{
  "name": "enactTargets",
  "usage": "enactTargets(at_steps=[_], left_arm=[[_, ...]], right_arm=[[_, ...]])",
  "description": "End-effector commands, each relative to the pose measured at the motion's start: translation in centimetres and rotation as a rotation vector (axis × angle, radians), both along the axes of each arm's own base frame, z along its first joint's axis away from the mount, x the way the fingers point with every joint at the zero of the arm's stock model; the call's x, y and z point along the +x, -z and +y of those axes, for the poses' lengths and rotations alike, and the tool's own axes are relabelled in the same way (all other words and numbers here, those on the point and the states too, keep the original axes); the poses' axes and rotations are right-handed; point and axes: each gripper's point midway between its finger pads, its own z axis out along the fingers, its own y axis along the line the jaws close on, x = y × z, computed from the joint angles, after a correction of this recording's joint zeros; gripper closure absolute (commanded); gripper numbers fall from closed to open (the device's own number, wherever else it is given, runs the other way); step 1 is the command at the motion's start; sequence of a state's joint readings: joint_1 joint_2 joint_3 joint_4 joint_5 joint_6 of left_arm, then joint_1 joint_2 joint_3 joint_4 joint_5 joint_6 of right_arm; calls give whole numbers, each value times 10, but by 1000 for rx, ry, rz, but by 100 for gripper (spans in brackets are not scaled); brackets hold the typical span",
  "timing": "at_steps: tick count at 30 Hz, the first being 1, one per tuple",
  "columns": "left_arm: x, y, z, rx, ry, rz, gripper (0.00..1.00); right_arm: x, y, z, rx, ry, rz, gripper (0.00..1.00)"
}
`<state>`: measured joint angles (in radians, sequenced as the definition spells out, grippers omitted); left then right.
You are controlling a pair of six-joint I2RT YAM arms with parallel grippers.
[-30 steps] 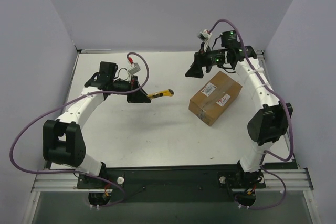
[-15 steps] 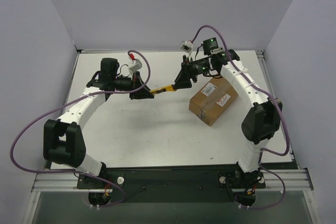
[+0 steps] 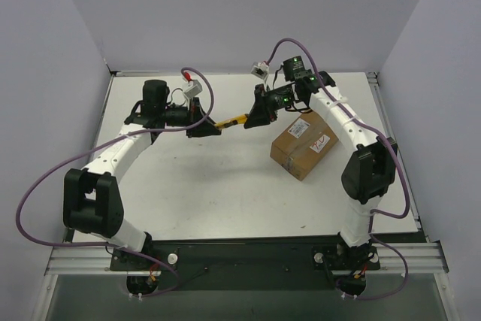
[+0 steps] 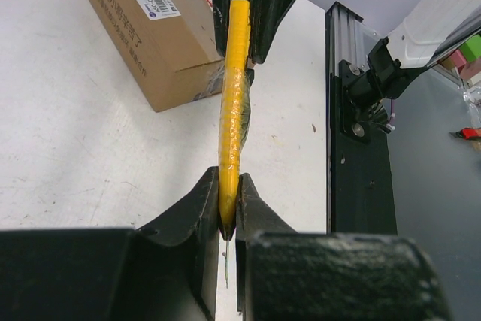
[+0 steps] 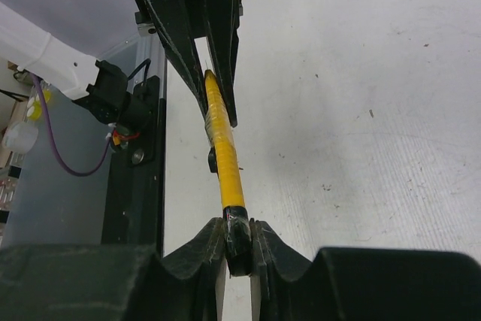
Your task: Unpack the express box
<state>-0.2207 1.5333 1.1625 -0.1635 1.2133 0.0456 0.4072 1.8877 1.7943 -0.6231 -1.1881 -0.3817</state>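
Express box (image 3: 309, 143) lies near right pincer (image 3: 245, 119); it and left pincer (image 3: 218, 127) clench yellow knife (image 3: 231, 121).

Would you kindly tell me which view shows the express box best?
Top external: nearly the whole express box is visible. Left wrist shows only one labelled end, partly behind the knife; right wrist shows none of it.

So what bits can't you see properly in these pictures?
- Top view: the writing on the box is too small to read.
- Left wrist view: the box is cut off by the picture's upper edge and partly behind the knife.
- Both wrist views: the knife's ends are squeezed inside the left tool and right tool, so I can't see them fully, but the blade is out.
- Right wrist view: the box is out of frame.
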Motion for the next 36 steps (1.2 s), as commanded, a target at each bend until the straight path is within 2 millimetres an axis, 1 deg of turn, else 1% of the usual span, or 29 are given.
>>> enactTargets(at_steps=[1, 2, 3, 4, 5, 7, 10, 12, 14, 15, 17, 23, 27, 30, 31, 33, 34, 35, 36], left_arm=[[1, -8, -6, -25, 30, -32, 100], [3, -6, -5, -17, 25, -38, 97], [4, -3, -5, -7, 18, -39, 88], [6, -2, -4, 3, 10, -44, 82], [5, 3, -3, 21, 13, -55, 82], [5, 3, -3, 32, 18, -68, 82], [6, 2, -2, 34, 15, -70, 71], [7, 2, -2, 35, 13, -77, 63], [9, -2, -4, 35, 22, -104, 60], [10, 0, -5, 36, 29, -104, 59], [8, -2, -10, 40, 61, -124, 59], [3, -1, -25, 54, 135, -149, 60], [6, 1, -29, 57, 147, -142, 64], [4, 5, -31, 73, 160, -142, 71], [6, 7, -30, 82, 161, -158, 82], [5, 8, -31, 85, 166, -161, 94], [5, 9, -31, 86, 165, -158, 98], [5, 9, -32, 78, 171, -157, 100], [7, 8, -32, 70, 171, -162, 100]], right_arm=[[-1, -30, 0, 39, -22, -127, 95], [-1, -30, -2, 37, -18, -131, 96], [0, -32, -4, 34, -11, -136, 98], [2, -32, -7, 30, 0, -140, 100], [3, -33, -10, 28, 7, -145, 100], [2, -38, -15, 29, 8, -172, 100], [-2, -37, -20, 2, -1, -214, 100], [-9, -34, -23, -29, -20, -235, 100], [-10, -29, -26, -61, -37, -279, 100], [-12, -28, -28, -74, -37, -280, 100], [-12, -26, -29, -96, -47, -309, 100], [-17, -20, -30, -160, -84, -382, 100], [-18, -19, -27, -176, -96, -406, 100], [-18, -22, -26, -170, -91, -403, 100], [-18, -24, -25, -167, -89, -405, 100], [-18, -25, -26, -166, -84, -401, 100], [-18, -27, -27, -164, -76, -395, 100], [-16, -31, -29, -158, -59, -388, 91], [-16, -36, -29, -142, -46, -370, 78]])
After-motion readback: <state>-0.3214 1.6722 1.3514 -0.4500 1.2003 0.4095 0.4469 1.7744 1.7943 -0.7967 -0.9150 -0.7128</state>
